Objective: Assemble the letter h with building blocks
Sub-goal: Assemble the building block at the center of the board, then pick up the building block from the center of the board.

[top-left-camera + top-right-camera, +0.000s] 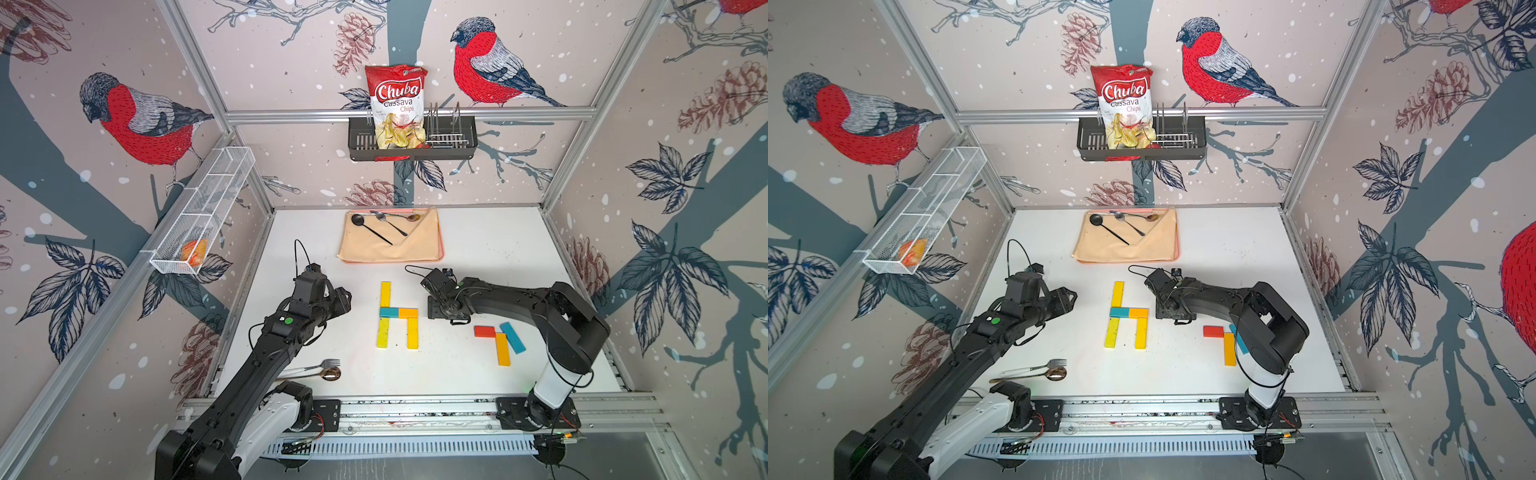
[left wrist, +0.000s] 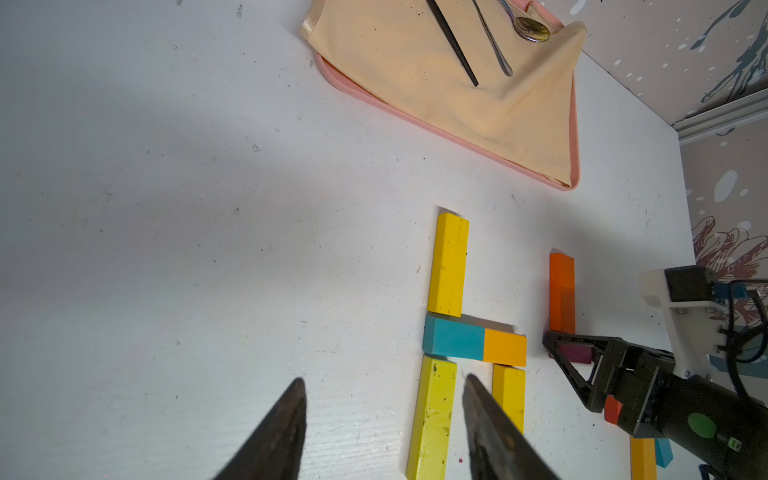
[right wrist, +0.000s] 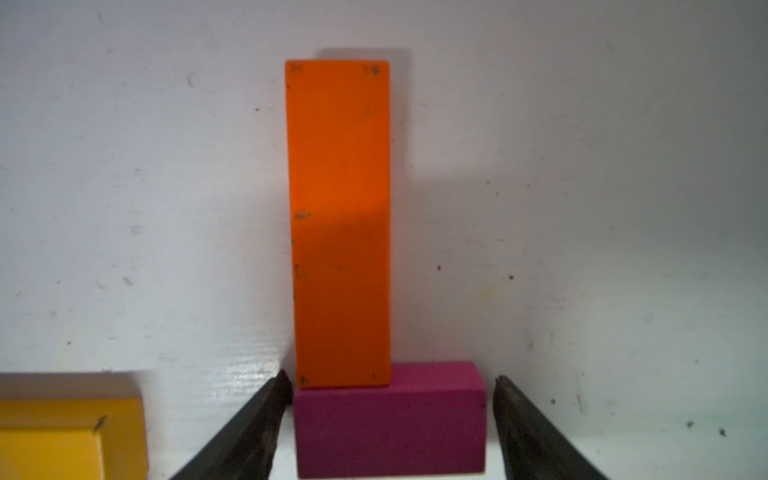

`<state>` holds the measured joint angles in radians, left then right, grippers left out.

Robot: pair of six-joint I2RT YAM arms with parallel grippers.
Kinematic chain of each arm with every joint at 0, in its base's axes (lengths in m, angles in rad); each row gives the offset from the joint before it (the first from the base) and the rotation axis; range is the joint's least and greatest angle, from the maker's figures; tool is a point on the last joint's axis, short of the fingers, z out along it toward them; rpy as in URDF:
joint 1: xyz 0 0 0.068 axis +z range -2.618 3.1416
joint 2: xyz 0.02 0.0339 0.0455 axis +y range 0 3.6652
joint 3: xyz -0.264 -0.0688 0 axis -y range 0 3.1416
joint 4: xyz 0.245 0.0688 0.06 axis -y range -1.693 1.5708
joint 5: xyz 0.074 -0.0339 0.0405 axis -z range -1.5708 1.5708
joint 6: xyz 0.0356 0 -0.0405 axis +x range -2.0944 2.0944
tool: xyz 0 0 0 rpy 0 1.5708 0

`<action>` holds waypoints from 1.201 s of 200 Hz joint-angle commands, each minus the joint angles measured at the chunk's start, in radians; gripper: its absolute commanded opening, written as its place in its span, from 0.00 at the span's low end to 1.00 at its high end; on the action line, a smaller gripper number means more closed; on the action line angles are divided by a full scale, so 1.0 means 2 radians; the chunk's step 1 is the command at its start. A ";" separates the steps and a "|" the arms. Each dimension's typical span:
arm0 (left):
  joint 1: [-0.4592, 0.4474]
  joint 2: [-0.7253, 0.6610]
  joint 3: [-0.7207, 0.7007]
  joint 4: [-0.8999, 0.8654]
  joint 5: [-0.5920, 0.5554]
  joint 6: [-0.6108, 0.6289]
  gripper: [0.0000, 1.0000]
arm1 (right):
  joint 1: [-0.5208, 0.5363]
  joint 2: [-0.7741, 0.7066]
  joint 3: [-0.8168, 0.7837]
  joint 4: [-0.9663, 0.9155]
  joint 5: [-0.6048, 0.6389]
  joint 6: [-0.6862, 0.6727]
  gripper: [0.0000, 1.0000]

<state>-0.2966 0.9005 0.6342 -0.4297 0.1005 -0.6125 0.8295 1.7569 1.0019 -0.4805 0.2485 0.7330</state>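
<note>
Arm L: left fingers (image 2: 274,432) spread, nothing between them, over bare desk (image 2: 166,249). Ahead of the tips, off to one side, the h lies flat: upper yellow block (image 2: 448,264), teal block (image 2: 453,338) butted to amber block (image 2: 505,347), lower yellow block (image 2: 432,419), yellow leg block (image 2: 509,390).

Arm R: right fingers (image 3: 249,428) spread astride magenta block (image 3: 390,419); one tip at its edge, the other apart. No pinch. Ahead of the tips, orange block (image 3: 338,224), near end meeting the magenta block. Behind these fingers, clustered: red block (image 1: 485,331), spare teal block (image 1: 512,338), spare amber block (image 1: 503,349).
</note>
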 commanded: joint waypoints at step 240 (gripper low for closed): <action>0.001 -0.001 0.003 0.013 -0.003 -0.002 0.59 | -0.077 -0.192 -0.194 -0.009 -0.036 0.038 0.84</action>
<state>-0.2966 0.8932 0.6346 -0.4297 0.1009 -0.6136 0.6544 1.3624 0.6205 -0.5117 0.1967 0.8101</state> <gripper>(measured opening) 0.591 0.830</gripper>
